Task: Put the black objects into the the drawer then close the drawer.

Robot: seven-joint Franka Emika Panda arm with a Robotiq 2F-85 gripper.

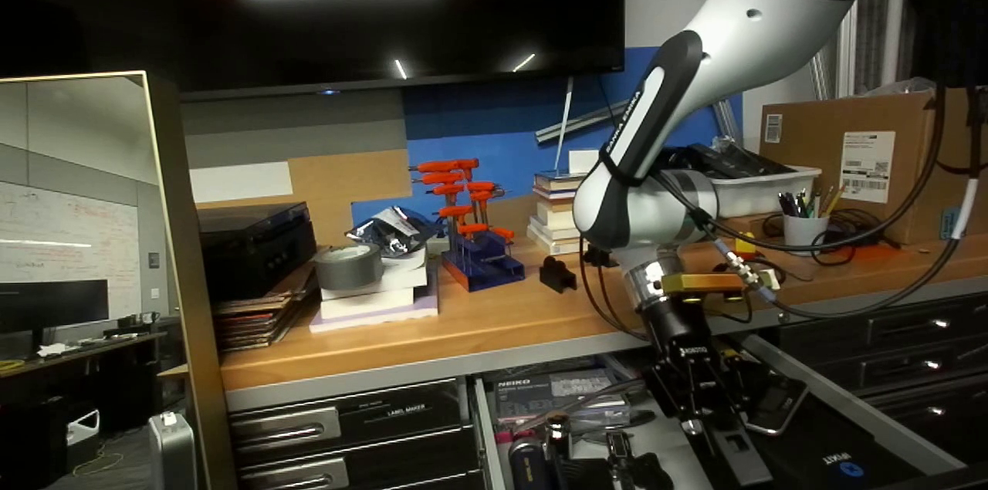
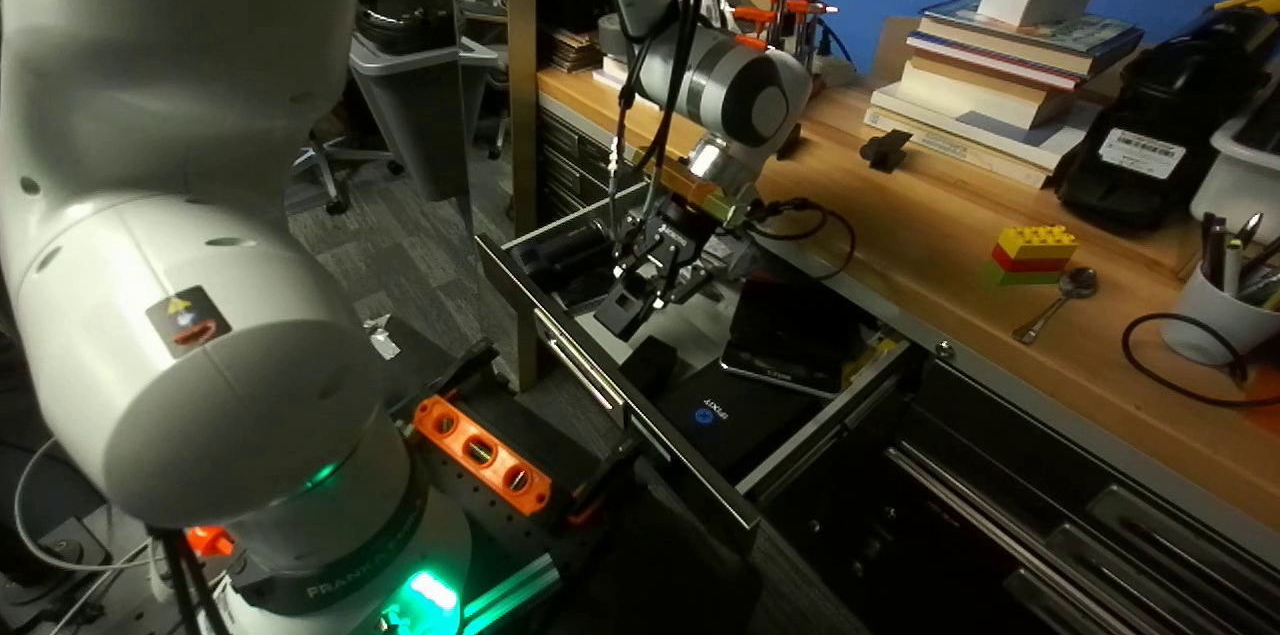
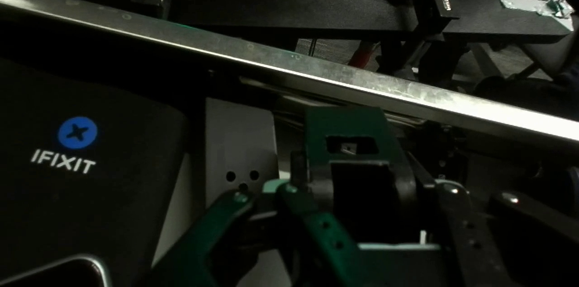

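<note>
Two black pieces (image 1: 557, 275) are left on the bench (image 1: 494, 316); a black block (image 3: 350, 122) is pinched by the claw (image 3: 357, 174) over the open drawer (image 3: 316, 68), to be closed last.

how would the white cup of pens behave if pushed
The cup may tip, as pens stand well above its rim. They would probably rattle or spill, since they lean at different angles in its open top.

FREE: above IFIXIT case (image 2: 740, 420) | OBSTACLE: drawer front (image 3: 289, 61) near pincer (image 3: 355, 171)
</note>
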